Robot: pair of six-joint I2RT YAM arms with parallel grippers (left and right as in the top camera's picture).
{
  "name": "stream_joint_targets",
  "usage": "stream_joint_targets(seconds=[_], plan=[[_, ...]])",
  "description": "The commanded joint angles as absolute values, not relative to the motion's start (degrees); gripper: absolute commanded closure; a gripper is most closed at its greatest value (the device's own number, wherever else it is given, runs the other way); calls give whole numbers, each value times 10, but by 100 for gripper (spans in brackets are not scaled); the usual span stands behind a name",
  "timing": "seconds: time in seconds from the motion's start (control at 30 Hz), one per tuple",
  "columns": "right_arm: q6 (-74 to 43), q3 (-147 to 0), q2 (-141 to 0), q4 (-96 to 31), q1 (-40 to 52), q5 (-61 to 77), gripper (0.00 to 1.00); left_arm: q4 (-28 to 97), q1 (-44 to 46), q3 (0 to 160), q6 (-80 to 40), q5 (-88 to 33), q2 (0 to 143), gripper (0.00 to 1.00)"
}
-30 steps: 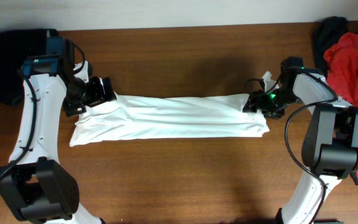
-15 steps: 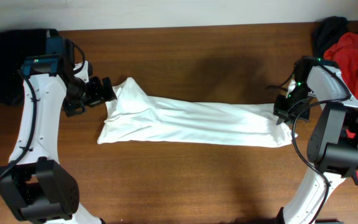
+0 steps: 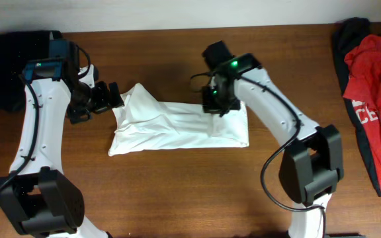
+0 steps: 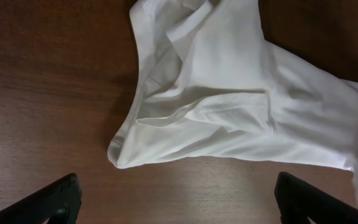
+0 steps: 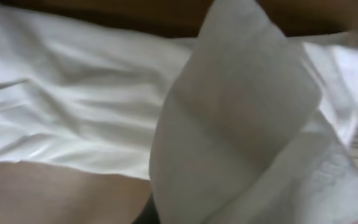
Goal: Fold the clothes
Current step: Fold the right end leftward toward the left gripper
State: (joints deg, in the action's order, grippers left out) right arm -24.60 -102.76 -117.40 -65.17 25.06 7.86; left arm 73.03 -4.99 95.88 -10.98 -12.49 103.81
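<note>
We see that the right gripper (image 3: 216,104) has swung in from the far right to the middle of the white T-shirt (image 3: 164,125), and the shirt's right end has come with it, doubled back over the rest (a raised fold now fills the right wrist view, blurred). What was a long strip a second ago lies about two thirds as long. With the arm gone, we see more of the red garment (image 3: 369,79).
</note>
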Motion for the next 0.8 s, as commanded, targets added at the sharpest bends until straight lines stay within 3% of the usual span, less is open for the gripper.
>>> stream_joint_targets(seconds=[0.0, 0.1, 0.13, 0.2, 0.23, 0.27, 0.47, 0.5, 0.53, 0.63, 0.77], plan=[[-276, -1034, -1183, -629, 270, 84, 94, 730, -50, 956, -111, -131, 1032, 1], [-280, -1033, -1198, -602, 280, 86, 92, 730, -50, 956, -111, -131, 1032, 1], [-280, -1033, -1200, -592, 283, 87, 83, 730, -50, 956, -111, -131, 1032, 1], [-290, -1033, -1204, -586, 286, 87, 78, 730, -50, 956, -111, -131, 1032, 1], [-290, -1033, -1205, -582, 287, 87, 49, 730, -50, 956, -111, -131, 1032, 1], [-290, -1033, -1205, -580, 286, 87, 30, 730, -50, 956, -111, -131, 1032, 1], [-240, -1046, -1195, -613, 208, 165, 13, 730, -50, 956, -111, -131, 1032, 1], [-205, -1045, -1195, -636, 175, 201, 17, 729, -50, 956, -111, -131, 1032, 1], [-188, -1044, -1195, -644, 172, 228, 42, 727, -50, 956, -111, -131, 1032, 1], [-189, -1018, -1195, -616, 208, 231, 78, 729, -50, 956, -111, -131, 1032, 1], [-251, -963, -1202, -545, 240, 207, 90, 733, -50, 956, -111, -131, 1032, 1]])
